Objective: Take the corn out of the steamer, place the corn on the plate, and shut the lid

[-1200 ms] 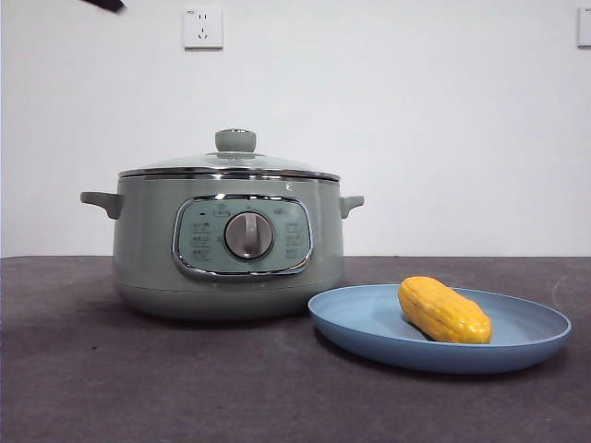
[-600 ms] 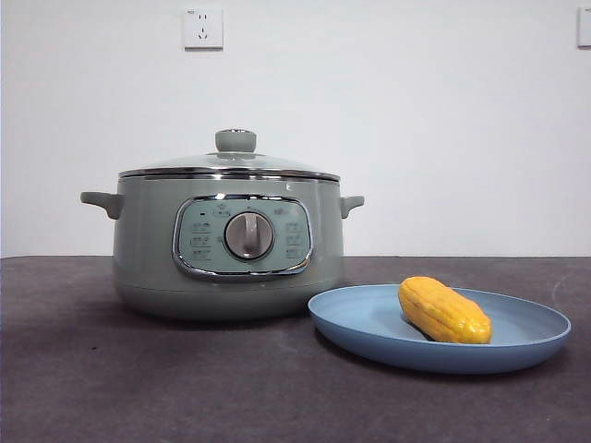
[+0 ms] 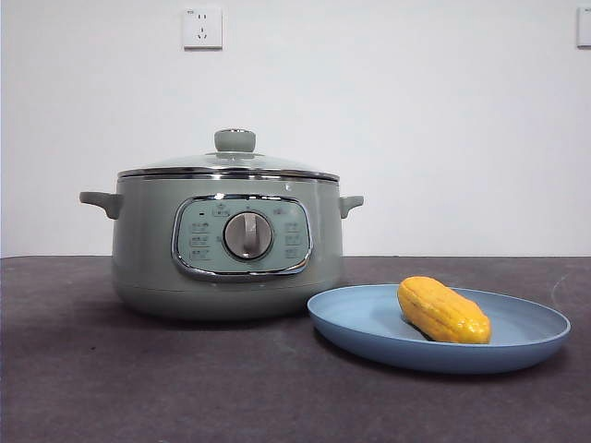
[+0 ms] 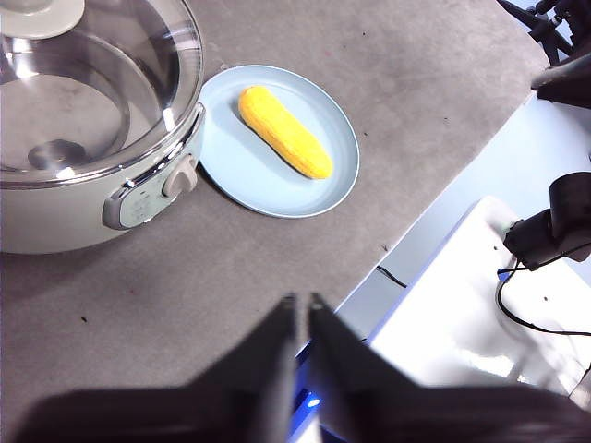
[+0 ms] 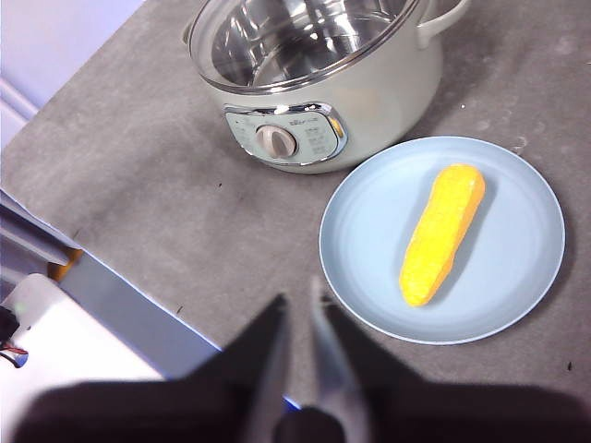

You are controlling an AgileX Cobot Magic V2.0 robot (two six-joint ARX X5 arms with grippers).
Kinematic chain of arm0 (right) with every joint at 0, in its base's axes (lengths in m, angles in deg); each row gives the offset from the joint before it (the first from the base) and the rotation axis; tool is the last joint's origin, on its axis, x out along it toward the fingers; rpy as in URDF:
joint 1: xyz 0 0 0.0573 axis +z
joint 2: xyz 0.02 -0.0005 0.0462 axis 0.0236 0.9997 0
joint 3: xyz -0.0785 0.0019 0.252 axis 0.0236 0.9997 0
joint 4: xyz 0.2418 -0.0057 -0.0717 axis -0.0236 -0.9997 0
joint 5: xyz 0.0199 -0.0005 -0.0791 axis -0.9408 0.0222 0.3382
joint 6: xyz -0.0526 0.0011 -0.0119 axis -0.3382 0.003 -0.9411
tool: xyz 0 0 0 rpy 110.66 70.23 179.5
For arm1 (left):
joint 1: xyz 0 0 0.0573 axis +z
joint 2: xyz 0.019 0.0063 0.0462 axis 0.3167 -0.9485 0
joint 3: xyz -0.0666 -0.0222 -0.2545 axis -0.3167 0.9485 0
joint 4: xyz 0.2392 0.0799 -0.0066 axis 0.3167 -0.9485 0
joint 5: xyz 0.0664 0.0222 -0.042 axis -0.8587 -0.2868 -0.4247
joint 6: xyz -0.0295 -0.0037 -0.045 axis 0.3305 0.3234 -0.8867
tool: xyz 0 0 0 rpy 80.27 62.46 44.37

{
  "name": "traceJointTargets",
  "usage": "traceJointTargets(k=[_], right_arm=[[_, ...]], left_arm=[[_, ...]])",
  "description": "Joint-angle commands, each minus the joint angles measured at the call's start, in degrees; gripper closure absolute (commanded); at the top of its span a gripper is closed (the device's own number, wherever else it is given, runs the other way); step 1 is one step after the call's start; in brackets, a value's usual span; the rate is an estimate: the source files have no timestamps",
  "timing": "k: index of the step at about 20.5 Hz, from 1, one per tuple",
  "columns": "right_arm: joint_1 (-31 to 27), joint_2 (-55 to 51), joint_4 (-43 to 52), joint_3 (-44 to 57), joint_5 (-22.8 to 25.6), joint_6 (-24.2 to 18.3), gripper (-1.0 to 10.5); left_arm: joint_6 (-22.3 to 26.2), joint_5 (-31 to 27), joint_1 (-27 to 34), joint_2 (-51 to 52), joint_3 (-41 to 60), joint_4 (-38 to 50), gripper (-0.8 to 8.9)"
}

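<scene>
The yellow corn (image 3: 443, 311) lies on its side on the light-blue plate (image 3: 369, 325), just right of the sage-green steamer (image 3: 148, 249). The glass lid (image 3: 231, 164) with its green knob sits closed on the steamer. No arm shows in the front view. In the left wrist view my left gripper (image 4: 303, 309) hangs shut and empty, high over the table's edge, well away from the steamer (image 4: 55, 217), plate (image 4: 240, 180) and corn (image 4: 284, 131). My right gripper (image 5: 297, 300), also shut and empty, hovers high, back from the plate (image 5: 369, 258), corn (image 5: 441, 233) and steamer (image 5: 369, 101).
The dark grey table (image 3: 138, 388) carries only the steamer and plate. A wall socket (image 3: 202, 28) is on the white wall behind. The white robot base (image 4: 462, 314) with black cables lies beyond the table's edge.
A black arm tip at the front view's top left corner one second ago has gone out of view. Steamer, lid, plate and corn have not moved.
</scene>
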Motion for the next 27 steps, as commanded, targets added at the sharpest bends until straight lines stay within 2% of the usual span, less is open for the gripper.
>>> traceJointTargets(k=[1,18,21,23,27], right_arm=[[0.1,0.0,0.2,-0.1,0.2,-0.4,9.5],[0.1,0.0,0.2,-0.1,0.2,-0.4,9.5],[0.1,0.0,0.2,-0.1,0.2,-0.4,9.5],[0.1,0.0,0.2,-0.1,0.2,-0.4,9.5],[0.1,0.0,0.2,-0.1,0.2,-0.4,9.5]], left_arm=[[-0.2,0.3,0.0,0.0,0.5,0.2,8.17],[-0.2,0.3,0.0,0.0,0.5,0.4,8.17],[0.0,0.1,0.0,0.0,0.5,2.7,8.17],[3.4,-0.6,0.0,0.0,0.5,4.7,8.17],[14.3,-4.2,1.3,1.5,0.5,13.6,8.17]])
